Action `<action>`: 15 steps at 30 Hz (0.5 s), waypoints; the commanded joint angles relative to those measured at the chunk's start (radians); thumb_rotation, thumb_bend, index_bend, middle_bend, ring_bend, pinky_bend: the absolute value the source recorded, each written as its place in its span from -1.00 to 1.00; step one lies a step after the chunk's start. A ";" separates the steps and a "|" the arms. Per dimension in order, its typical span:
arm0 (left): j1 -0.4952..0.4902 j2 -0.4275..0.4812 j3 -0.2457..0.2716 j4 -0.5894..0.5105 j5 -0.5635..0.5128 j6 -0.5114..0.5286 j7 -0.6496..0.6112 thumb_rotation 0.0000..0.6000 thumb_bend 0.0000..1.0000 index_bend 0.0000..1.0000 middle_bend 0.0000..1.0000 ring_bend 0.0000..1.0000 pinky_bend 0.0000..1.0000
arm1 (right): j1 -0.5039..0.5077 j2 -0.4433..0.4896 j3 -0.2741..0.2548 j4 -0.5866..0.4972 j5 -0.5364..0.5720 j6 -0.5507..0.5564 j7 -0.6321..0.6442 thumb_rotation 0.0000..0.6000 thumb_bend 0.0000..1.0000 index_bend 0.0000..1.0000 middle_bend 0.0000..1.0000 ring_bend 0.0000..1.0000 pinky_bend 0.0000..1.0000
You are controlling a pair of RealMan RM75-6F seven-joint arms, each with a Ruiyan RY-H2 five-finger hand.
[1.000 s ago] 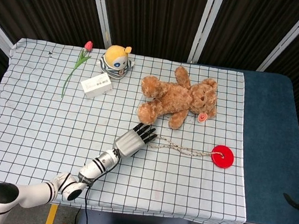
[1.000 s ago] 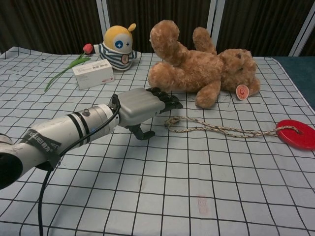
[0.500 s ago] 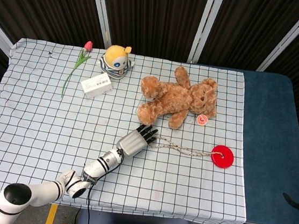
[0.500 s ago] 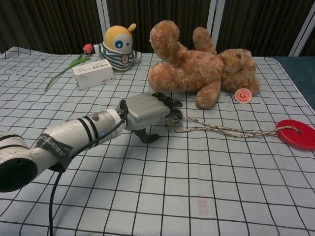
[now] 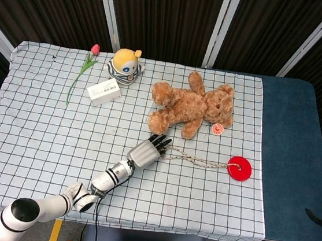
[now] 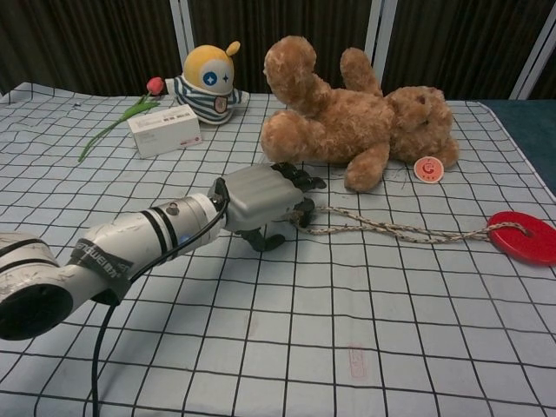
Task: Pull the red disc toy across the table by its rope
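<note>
- Spread over most of the table: a black-on-white checked tablecloth (image 5: 37,135) (image 6: 417,347), with a strip of dark blue cloth (image 5: 288,152) along the right edge.
- Lying on its side near the middle of the far edge: a brown teddy bear (image 5: 191,106) (image 6: 356,126), a round red-and-white tag (image 5: 218,128) (image 6: 426,168) resting on the cloth just beside it.
- Reaching in from the near left corner toward the middle: the left arm, ending in the left hand (image 5: 146,152) (image 6: 261,201), palm down, fingers curled over the looped end of the rope (image 5: 200,160) (image 6: 391,229); hold on the rope apparent in the chest view, though the contact itself hidden under the fingers.
- Running from that hand toward the right edge: the rope, lying nearly straight on the cloth.
- Flat on the cloth near the right edge, at the rope's far end: the red disc toy (image 5: 239,168) (image 6: 524,237).
- Toward the far left corner: a yellow-headed doll in a striped top (image 5: 125,66) (image 6: 208,85), a small white box (image 5: 103,92) (image 6: 164,133) just in front of it, and a red tulip (image 5: 83,71) (image 6: 130,109) lying flat beside the box.
- Right hand: only its black fingertips in view, at the right edge of the head view.
</note>
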 commanded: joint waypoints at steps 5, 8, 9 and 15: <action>0.007 0.007 0.008 -0.002 -0.007 0.009 0.003 1.00 -0.06 0.21 -0.90 -1.00 -0.83 | 0.003 -0.004 -0.001 0.002 -0.002 -0.004 -0.002 1.00 -0.94 -1.00 -1.00 -1.00 -1.00; 0.011 0.010 0.013 -0.001 -0.007 0.019 0.006 1.00 -0.03 0.30 -0.88 -1.00 -0.82 | 0.003 -0.003 0.000 0.000 -0.002 -0.004 -0.005 1.00 -0.94 -1.00 -1.00 -1.00 -1.00; 0.013 0.011 0.015 -0.001 -0.007 0.022 0.006 1.00 -0.02 0.33 -0.87 -1.00 -0.82 | 0.003 -0.003 0.000 -0.001 -0.002 -0.005 -0.007 1.00 -0.94 -1.00 -1.00 -1.00 -1.00; 0.025 0.022 0.028 -0.003 -0.007 0.032 0.010 1.00 0.06 0.47 -0.82 -1.00 -0.81 | 0.005 -0.001 0.001 -0.010 -0.002 -0.006 -0.018 1.00 -0.94 -1.00 -1.00 -1.00 -1.00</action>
